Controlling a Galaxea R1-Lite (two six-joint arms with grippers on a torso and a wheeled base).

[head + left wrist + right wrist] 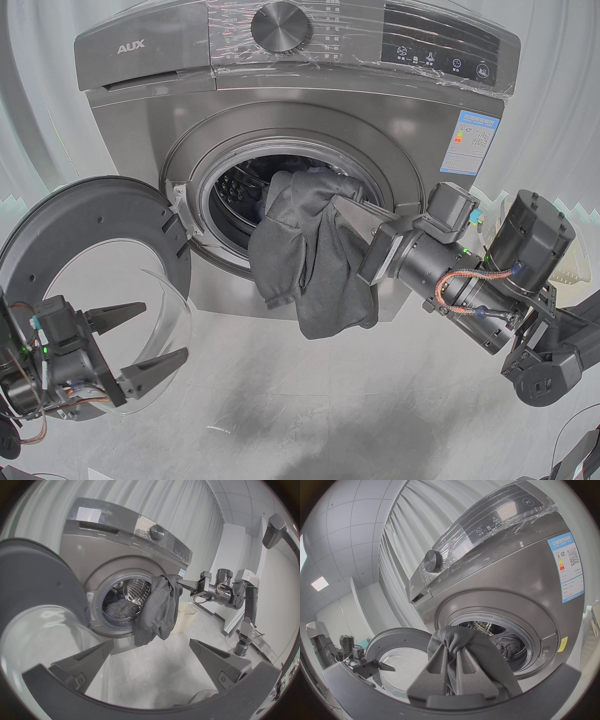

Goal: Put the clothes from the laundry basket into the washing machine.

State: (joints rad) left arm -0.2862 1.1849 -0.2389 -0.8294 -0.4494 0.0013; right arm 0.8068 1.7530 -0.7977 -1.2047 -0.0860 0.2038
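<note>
Clothes (122, 608) in drum (139, 589); right pincer (452, 652) clamps garment (312, 262).

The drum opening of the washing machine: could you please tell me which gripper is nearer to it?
Right. The right gripper sits just before the drum opening, shut on the dark garment. The left gripper hangs open farther off, low in front of the open door.

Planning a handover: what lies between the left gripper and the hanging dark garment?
Only bare floor, as the left wrist view shows, from the open left gripper to the dark garment.
</note>
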